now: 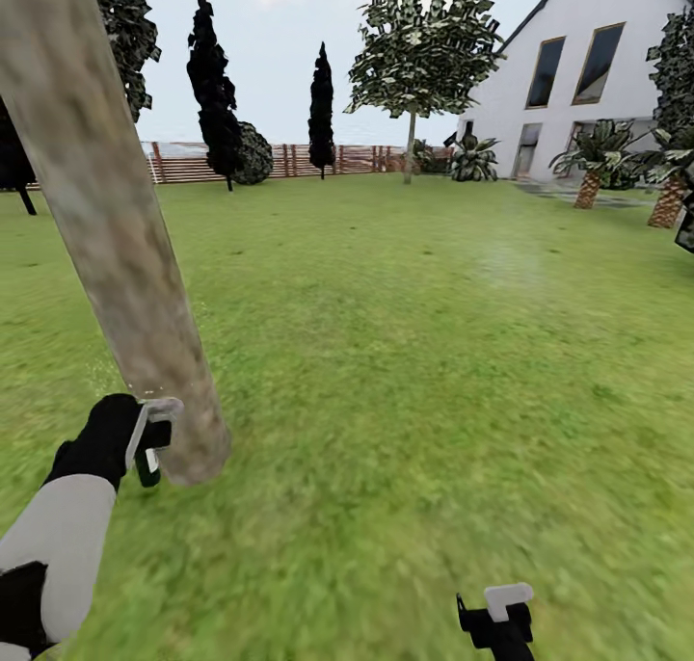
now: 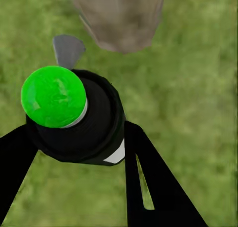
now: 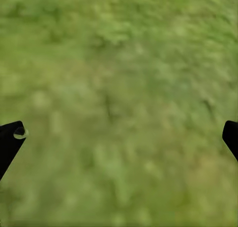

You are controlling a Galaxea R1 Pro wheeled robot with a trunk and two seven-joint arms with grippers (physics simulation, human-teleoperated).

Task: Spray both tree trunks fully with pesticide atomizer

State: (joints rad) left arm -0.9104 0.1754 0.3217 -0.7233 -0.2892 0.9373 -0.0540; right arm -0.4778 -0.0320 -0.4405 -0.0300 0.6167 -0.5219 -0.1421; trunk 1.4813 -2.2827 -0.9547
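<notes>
One left tool [image 2: 79, 137] grips the pesticide atomizer [image 2: 74, 115] beside the tree trunk [image 1: 116, 247].

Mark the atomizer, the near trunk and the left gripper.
atomizer [image 2: 89, 122]: left wrist view, dark body.
trunk [image 1: 116, 247]: head view, mid bark.
left gripper [image 2: 74, 152]: left wrist view, between the fingertips, around the atomizer.

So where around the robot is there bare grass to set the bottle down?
Open lawn runs from the tree trunk across to the right gripper and back to the fence. It is tight only at the trunk's foot, where the left gripper holds the spray bottle close to the bark.
</notes>
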